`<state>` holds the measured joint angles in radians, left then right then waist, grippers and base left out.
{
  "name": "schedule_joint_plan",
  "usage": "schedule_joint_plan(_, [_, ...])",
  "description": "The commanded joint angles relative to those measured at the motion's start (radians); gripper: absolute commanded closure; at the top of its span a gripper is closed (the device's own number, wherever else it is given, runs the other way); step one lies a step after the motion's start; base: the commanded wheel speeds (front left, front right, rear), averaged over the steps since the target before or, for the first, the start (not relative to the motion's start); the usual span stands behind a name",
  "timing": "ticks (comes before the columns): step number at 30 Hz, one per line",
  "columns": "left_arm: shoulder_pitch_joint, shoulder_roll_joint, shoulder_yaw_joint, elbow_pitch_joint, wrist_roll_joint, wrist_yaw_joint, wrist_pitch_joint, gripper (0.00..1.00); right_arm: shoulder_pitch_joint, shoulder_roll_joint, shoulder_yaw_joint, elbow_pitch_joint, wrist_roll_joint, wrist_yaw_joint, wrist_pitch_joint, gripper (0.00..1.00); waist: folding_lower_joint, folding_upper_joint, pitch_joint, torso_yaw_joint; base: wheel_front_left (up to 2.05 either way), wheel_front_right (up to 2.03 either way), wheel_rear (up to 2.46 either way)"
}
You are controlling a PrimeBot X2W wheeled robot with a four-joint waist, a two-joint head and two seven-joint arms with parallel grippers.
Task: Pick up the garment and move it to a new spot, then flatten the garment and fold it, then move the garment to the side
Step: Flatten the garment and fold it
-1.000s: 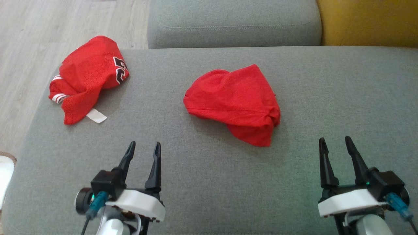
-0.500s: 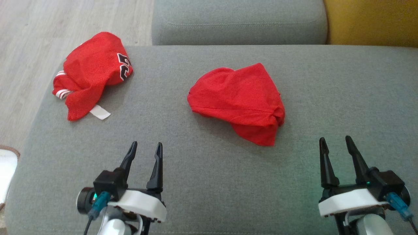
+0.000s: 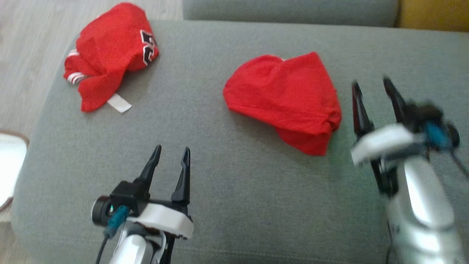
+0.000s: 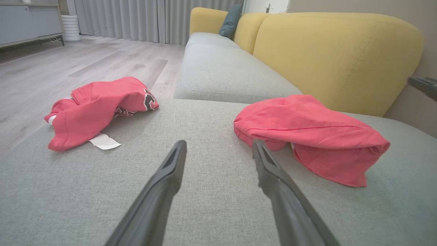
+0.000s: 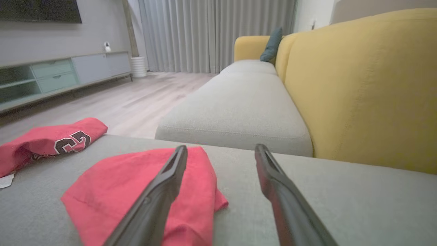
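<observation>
A plain red garment (image 3: 285,95) lies crumpled in the middle of the grey sofa seat (image 3: 238,205). A second red garment, a jersey with black-and-white numerals (image 3: 110,51), is bunched at the seat's far left corner. My right gripper (image 3: 370,81) is open, blurred, just right of the plain garment's right edge. In the right wrist view that gripper (image 5: 221,147) hovers above the garment (image 5: 116,184), its left finger over the cloth. My left gripper (image 3: 172,148) is open and empty, well short of both garments. The left wrist view has the garment (image 4: 307,133) ahead right of the left gripper (image 4: 219,143).
A white label (image 3: 119,103) lies beside the jersey (image 4: 99,106). A second grey cushion (image 4: 222,75) continues beyond the seat, with the yellow backrest (image 4: 334,54) along the right. Wooden floor (image 3: 25,44) lies past the seat's left edge, with a white object (image 3: 9,161) there.
The head camera has shifted, so the whole scene sits higher in the picture. My right gripper has moved forward, up beside the plain garment's right edge. The left gripper has held its place.
</observation>
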<state>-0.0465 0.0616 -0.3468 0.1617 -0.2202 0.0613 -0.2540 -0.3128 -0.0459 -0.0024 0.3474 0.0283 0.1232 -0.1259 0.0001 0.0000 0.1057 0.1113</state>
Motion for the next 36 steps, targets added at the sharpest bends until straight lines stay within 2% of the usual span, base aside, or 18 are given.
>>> schedule_joint_plan(1, [-0.058, -0.001, 0.027, -0.039, 0.008, -0.005, -0.008, 0.00, -0.087, -0.004, 0.030, -0.003, -0.020, 0.008, 0.033, 0.00, -0.0001, 0.0000, 0.037, 0.027, 0.00, 0.00, 0.00])
schedule_joint_plan(2, [-0.070, -0.004, 0.022, -0.040, 0.007, -0.008, -0.008, 0.00, -0.178, -0.020, 0.044, 0.067, -0.032, 0.008, 0.108, 0.00, -0.0001, 0.0000, 0.063, 0.046, 0.00, 0.00, 0.00])
schedule_joint_plan(9, [-0.105, -0.009, -0.003, -0.040, -0.003, -0.012, -0.008, 0.00, -0.417, -0.106, 0.104, 0.325, 0.066, 0.008, 0.321, 0.00, -0.0001, 0.0000, 0.142, 0.122, 0.00, 0.00, 0.00])
schedule_joint_plan(15, [-0.127, -0.011, -0.024, -0.047, -0.019, -0.005, -0.008, 0.00, -0.515, -0.149, 0.167, 0.508, 0.167, 0.008, 0.466, 0.00, -0.0001, 0.0000, 0.180, 0.172, 0.00, 0.00, 0.00])
schedule_joint_plan(19, [-0.132, -0.011, -0.029, -0.050, -0.029, 0.006, -0.008, 0.00, -0.522, -0.148, 0.248, 0.553, 0.261, 0.008, 0.523, 0.00, -0.0001, 0.0000, 0.184, 0.178, 0.00, 0.00, 0.00])
schedule_joint_plan(20, [-0.132, -0.011, -0.029, -0.050, -0.030, 0.009, -0.008, 0.00, -0.519, -0.150, 0.271, 0.551, 0.283, 0.008, 0.522, 0.15, -0.0001, 0.0000, 0.184, 0.177, 0.00, 0.00, 0.00])
schedule_joint_plan(21, [-0.132, -0.011, -0.029, -0.050, -0.030, 0.011, -0.008, 0.00, -0.516, -0.153, 0.290, 0.549, 0.304, 0.008, 0.518, 0.51, -0.0001, 0.0000, 0.184, 0.175, 0.00, 0.00, 0.00])
schedule_joint_plan(22, [-0.132, -0.011, -0.028, -0.050, -0.030, 0.012, -0.008, 0.00, -0.515, -0.158, 0.311, 0.545, 0.321, 0.008, 0.510, 0.69, -0.0001, 0.0000, 0.183, 0.172, 0.00, 0.00, 0.00])
schedule_joint_plan(23, [-0.134, -0.011, -0.027, -0.050, -0.029, 0.013, -0.008, 0.00, -0.515, -0.164, 0.330, 0.540, 0.334, 0.008, 0.496, 1.00, -0.0001, 0.0000, 0.182, 0.168, 0.00, 0.00, 0.00])
schedule_joint_plan(28, [-0.137, -0.011, -0.023, -0.050, -0.022, 0.013, -0.008, 0.00, -0.545, -0.189, 0.394, 0.500, 0.368, 0.008, 0.373, 1.00, -0.0001, 0.0000, 0.172, 0.140, 0.00, 0.00, 0.00])
schedule_joint_plan(36, [-0.127, -0.011, -0.015, -0.043, -0.012, 0.011, -0.008, 0.00, -0.594, -0.194, 0.459, 0.395, 0.364, 0.008, 0.137, 1.00, -0.0001, 0.0000, 0.137, 0.090, 0.00, 0.00, 0.00])
